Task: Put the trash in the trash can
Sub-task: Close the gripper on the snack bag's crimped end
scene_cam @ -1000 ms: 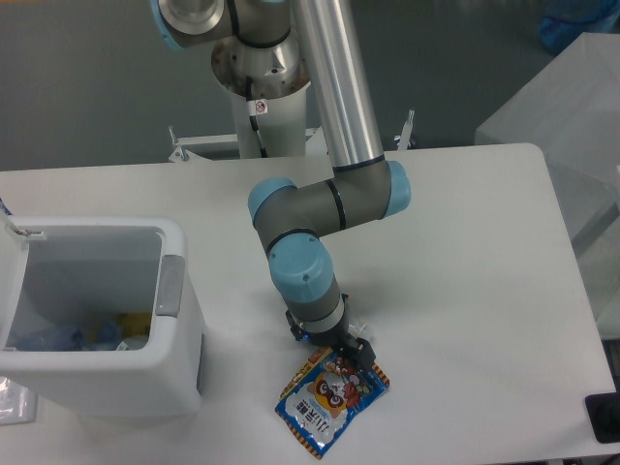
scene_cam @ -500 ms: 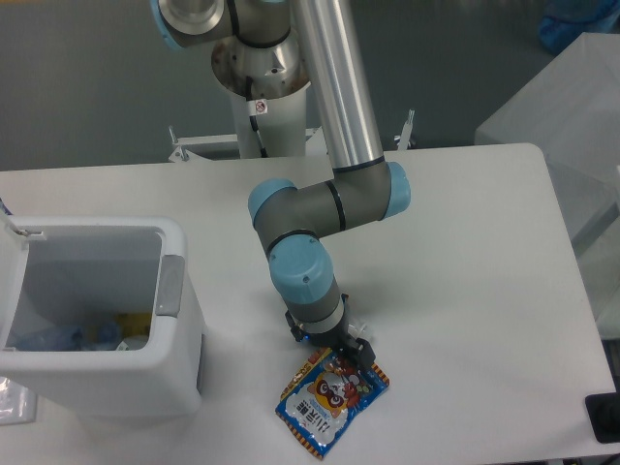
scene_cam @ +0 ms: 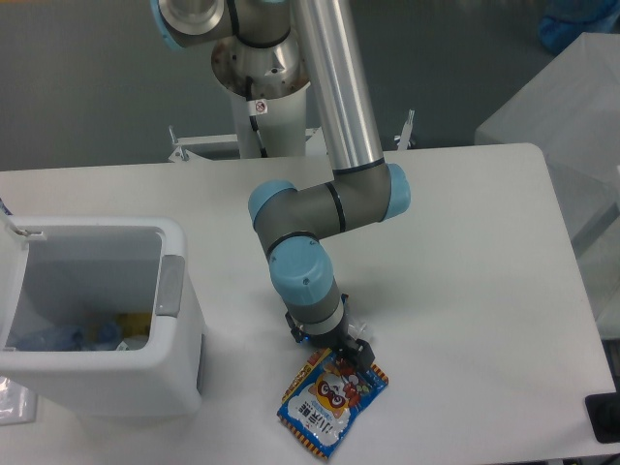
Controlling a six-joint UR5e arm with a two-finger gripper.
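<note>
One blue snack packet [scene_cam: 331, 405] lies flat on the white surface [scene_cam: 465, 291], near its front edge, tilted so its upper end points toward the arm. Its face shows a red-and-white cartoon figure above a line of white characters too small to read. The pincer [scene_cam: 339, 351] stands directly over the packet's upper end and touches it; whether its fingers are spread or pinching the packet cannot be told, as the wrist hides them. One arm [scene_cam: 329, 208], grey with blue joint caps, reaches down from a base at the rear. One white trash can [scene_cam: 179, 358] stands to the left of the packet, apart from it, open at the top, with a grey tab [scene_cam: 170, 286] on its right rim. Inside lie pale blue and yellow scraps, indistinct. Nothing stands between packet and can. A small round red-ringed sticker [scene_cam: 258, 106] on the arm's base is illegible.
</note>
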